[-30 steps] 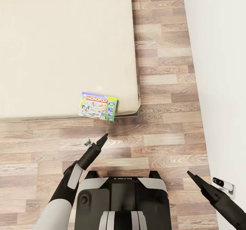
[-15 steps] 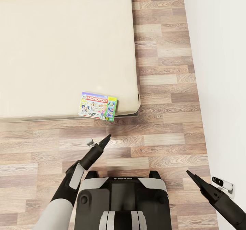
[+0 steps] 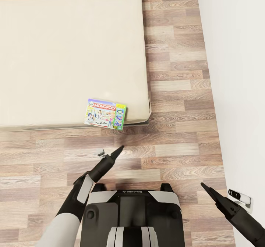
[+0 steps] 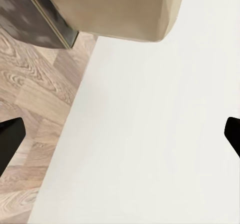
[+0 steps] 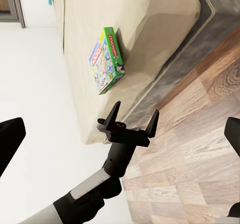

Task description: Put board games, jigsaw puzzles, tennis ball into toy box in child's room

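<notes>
Lying on the bed (image 3: 55,56), board game (image 3: 105,114) just beyond left tool (image 3: 110,152).

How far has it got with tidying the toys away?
Hard to say overall: the toy box and table are out of sight. One board game lies on the bed near its corner, not yet picked up. The left gripper is open, reaching toward it; the right gripper holds nothing I can see.

Bare floor (image 3: 173,155) lies open between the left hand (image 3: 110,152) and the bed (image 3: 70,56) edge — wall (image 3: 239,74) crowds the right side.
</notes>
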You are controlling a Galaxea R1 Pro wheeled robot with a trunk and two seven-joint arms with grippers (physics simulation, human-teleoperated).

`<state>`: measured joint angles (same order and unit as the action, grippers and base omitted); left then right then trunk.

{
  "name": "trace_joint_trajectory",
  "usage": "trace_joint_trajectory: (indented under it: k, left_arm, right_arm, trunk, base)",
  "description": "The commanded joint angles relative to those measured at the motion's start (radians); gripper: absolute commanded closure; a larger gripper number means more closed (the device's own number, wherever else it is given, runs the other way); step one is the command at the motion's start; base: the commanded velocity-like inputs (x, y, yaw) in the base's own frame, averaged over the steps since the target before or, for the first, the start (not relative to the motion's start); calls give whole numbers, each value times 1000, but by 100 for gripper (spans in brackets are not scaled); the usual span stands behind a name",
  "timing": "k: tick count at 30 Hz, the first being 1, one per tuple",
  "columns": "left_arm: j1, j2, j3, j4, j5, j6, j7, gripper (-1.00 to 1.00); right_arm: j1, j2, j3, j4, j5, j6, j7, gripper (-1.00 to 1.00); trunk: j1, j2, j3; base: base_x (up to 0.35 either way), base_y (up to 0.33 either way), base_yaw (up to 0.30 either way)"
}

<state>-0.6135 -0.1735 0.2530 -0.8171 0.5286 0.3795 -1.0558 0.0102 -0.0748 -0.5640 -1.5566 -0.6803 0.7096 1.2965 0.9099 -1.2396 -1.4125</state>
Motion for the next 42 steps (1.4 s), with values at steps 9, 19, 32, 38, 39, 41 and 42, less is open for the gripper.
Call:
trace_joint_trajectory:
  k: [9, 19, 32, 38, 39, 41, 42]
  left_arm:
    - [-1, -1, -75, -10, 1, 10, -8, -100]
    - [-3, -1, -104, -44, 4, 10, -8, -100]
    - [-3, -1, -113, -112, 0, 9, -1, -100]
    - [-2, -1, -111, -116, 3, 10, 0, -100]
    - [-2, -1, -110, -116, 4, 10, 0, -100]
    - [-3, -1, -108, -117, 5, 10, 0, -100]
    - [-3, -1, -107, -117, 5, 10, 0, -100]
  right_arm:
    - [1, 0, 0, -8, -5, 9, 0, -100]
    - [1, 0, 0, -9, -5, 9, 0, -100]
    - [1, 0, 2, -10, -5, 8, 0, -100]
    - [1, 0, 4, -10, -5, 8, 0, -100]
    - [1, 1, 4, -10, -5, 8, 0, -100]
    - [1, 0, 4, -10, -5, 8, 0, -100]
    - [1, 0, 4, -10, -5, 8, 0, -100]
  trunk:
    - [0, 0, 0]
    - [0, 0, 0]
    - [0, 0, 0]
    - [0, 0, 0]
    - [0, 0, 0]
    - [0, 0, 0]
    - [0, 0, 0]
  base:
    - [0, 0, 0]
    - [0, 0, 0]
    - [0, 0, 0]
    - [0, 0, 0]
    - [0, 0, 0]
    - [0, 0, 0]
    - [0, 0, 0]
